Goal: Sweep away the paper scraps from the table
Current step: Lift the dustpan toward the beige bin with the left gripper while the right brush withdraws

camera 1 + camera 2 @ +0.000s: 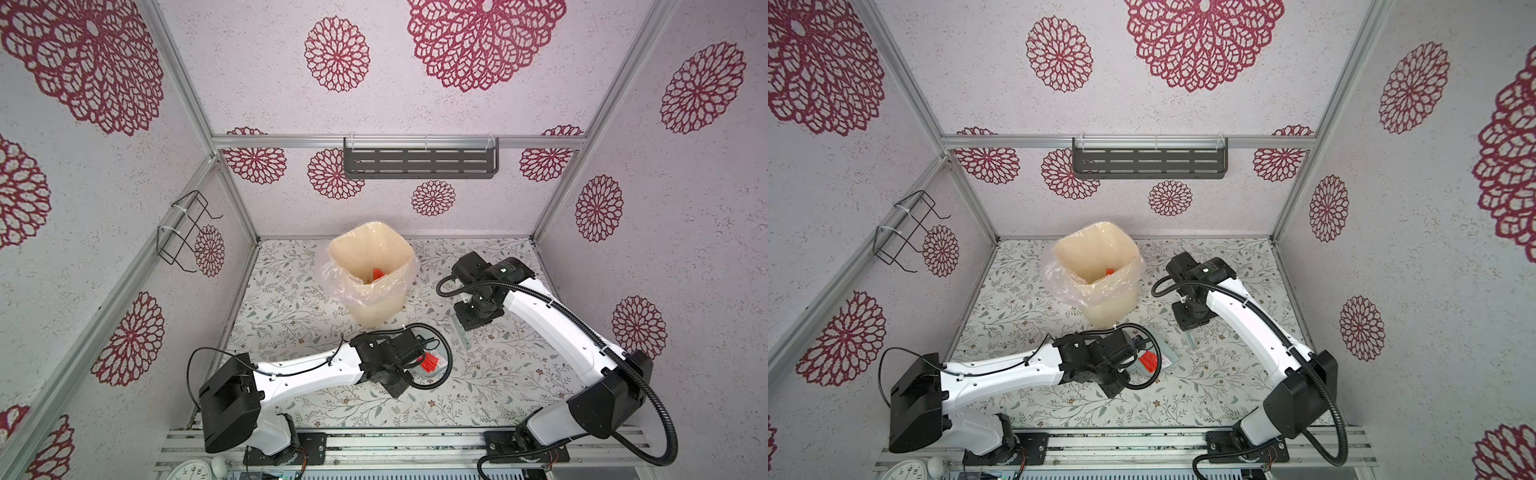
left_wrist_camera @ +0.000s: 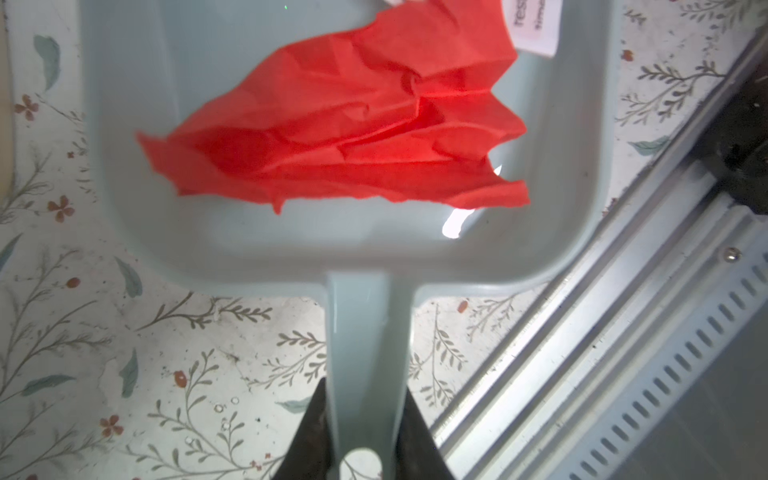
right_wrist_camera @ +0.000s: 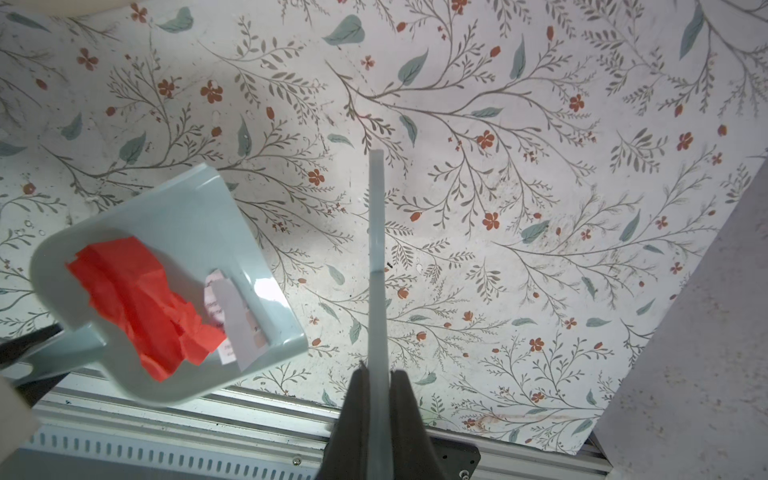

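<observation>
The left gripper (image 2: 363, 432) is clamped on the flat handle of a pale blue plastic dustpan (image 2: 232, 257), which runs straight out ahead of its fingers. Just past the handle, in the pan, a crumpled bright red paper scrap (image 2: 353, 133) lies with its long axis crosswise to the handle, tapering toward one side wall. A white printed paper scrap (image 2: 536, 25) lies against its wide end. The right gripper (image 3: 376, 399) is closed on a thin pale brush (image 3: 376, 249), seen edge-on and pointing straight ahead over the white leaf-printed table (image 3: 540, 166).

Bright, even light; soft shadows, fg blur.
</observation>
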Action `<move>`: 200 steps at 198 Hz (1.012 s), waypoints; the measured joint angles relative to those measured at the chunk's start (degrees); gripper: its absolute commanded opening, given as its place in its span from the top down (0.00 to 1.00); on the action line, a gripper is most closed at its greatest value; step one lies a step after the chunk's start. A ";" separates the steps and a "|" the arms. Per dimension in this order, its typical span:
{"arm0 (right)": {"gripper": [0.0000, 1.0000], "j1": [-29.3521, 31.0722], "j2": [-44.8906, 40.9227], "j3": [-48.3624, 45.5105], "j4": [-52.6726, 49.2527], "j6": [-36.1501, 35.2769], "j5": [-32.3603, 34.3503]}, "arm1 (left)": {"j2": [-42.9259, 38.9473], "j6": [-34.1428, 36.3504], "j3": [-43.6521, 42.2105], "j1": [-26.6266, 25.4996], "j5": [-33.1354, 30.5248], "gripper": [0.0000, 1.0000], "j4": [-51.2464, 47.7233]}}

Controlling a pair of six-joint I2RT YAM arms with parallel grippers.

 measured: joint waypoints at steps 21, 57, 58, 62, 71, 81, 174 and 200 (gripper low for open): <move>1.00 -1.25 -1.49 -2.86 1.51 0.09 -1.29 | -1.27 -1.75 3.96 -2.64 -1.73 1.00 -4.46; 1.00 -3.21 -4.83 -7.26 4.55 0.50 -4.42 | -4.13 -5.42 11.69 -6.29 -4.24 1.00 -12.55; 1.00 -3.23 -4.90 -7.34 4.61 0.50 -4.48 | -4.20 -5.53 11.85 -6.34 -4.31 1.00 -12.70; 1.00 -3.45 -5.25 -7.78 4.94 0.52 -4.87 | -4.61 -6.08 12.81 -6.60 -4.66 1.00 -13.68; 1.00 -3.80 -5.97 -8.59 5.66 0.59 -5.73 | -5.35 -7.15 14.62 -6.99 -5.40 1.00 -15.56; 1.00 -4.20 -6.62 -9.35 6.43 0.63 -6.62 | -6.29 -8.41 16.68 -7.39 -6.34 1.00 -17.70; 1.00 -6.16 -10.47 -13.79 11.69 1.44 -12.17 | -11.32 -18.01 36.68 -5.73 -15.87 1.00 -38.49; 1.00 -6.71 -10.82 -14.40 12.41 1.46 -12.96 | -11.91 -18.58 42.27 -0.57 -17.27 1.00 -43.60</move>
